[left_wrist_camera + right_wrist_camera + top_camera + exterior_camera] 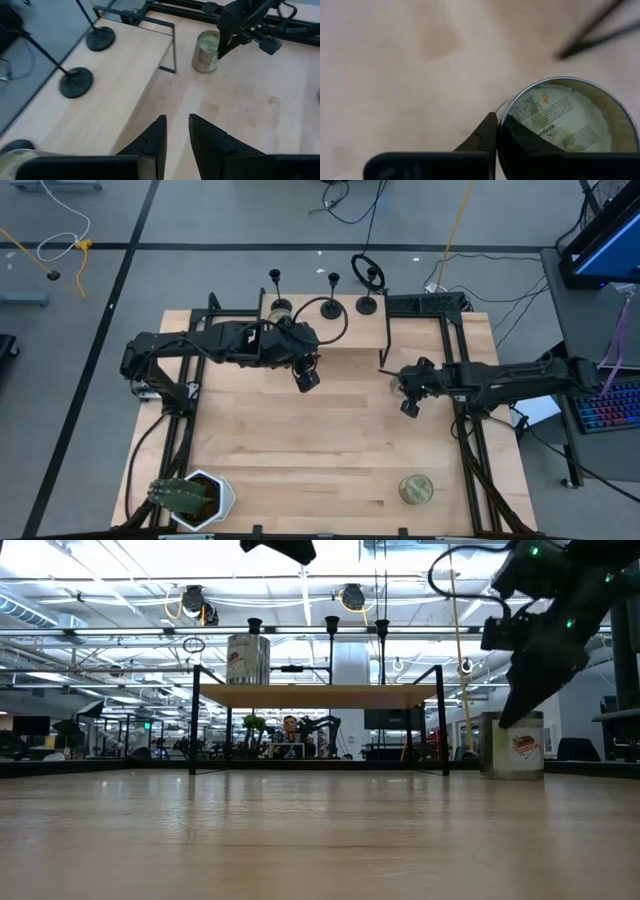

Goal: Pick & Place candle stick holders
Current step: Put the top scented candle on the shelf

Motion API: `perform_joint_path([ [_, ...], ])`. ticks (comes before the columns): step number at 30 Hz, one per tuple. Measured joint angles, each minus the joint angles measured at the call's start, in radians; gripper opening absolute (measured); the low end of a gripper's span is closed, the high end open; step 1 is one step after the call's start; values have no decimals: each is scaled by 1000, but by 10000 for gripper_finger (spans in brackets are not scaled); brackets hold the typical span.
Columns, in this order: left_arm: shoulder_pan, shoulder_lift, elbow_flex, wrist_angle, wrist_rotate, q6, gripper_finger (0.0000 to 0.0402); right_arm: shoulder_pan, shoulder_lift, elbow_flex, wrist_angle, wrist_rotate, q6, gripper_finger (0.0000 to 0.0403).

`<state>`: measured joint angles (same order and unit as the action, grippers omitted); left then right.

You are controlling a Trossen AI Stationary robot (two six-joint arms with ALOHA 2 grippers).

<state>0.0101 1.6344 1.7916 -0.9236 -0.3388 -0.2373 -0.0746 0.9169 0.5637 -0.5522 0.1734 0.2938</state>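
Three black candle stick holders stand on their round bases on the raised wooden shelf (355, 330) at the table's far side: one by a can (283, 308), one in the middle (329, 307), one to the right (367, 304). Three bases show in the left wrist view (76, 81) (100, 39). My left gripper (177, 131) hovers empty in front of the shelf, its fingers a little apart. My right gripper (408, 406) is shut on a greenish-gold can (565, 117) on the table, right of the shelf. My right gripper holds the can by its rim (501, 114), one finger inside the can and one finger (487, 132) outside it. The fingers come from above, slanting down. The can (515, 745) stands upright with its bottom on the table.
A second can (415, 488) stands near the table's near right corner. A potted plant (190, 498) stands at the near left corner. The shelf's black metal legs (172, 47) stand by the held can. Bare tabletop lies between the arms.
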Motion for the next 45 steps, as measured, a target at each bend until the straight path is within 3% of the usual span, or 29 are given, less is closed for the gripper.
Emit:
perform_joint_path([
  [6, -9, 0, 0, 0, 59, -6, 88, 92, -22, 88, 29, -125, 8, 2],
  [11, -31, 0, 0, 0, 59, -4, 88, 178, 18, 210, 98, -110, -42, 2],
  [14, -40, 0, 0, 1, 56, -3, 88, 184, 85, 326, 55, -19, -124, 1],
  [20, -45, 0, 0, 1, 52, -6, 88, 68, 277, 642, -129, 60, -345, 1],
  [25, -45, 0, 0, 1, 51, -9, 88, -97, 409, 818, -261, -21, -426, 1],
  [33, -45, 0, 0, 0, 51, -4, 88, -265, 483, 845, -273, -104, -471, 0],
  [45, -45, 0, 0, 0, 51, 26, 88, -372, 504, 847, -251, -125, -466, 27],
])
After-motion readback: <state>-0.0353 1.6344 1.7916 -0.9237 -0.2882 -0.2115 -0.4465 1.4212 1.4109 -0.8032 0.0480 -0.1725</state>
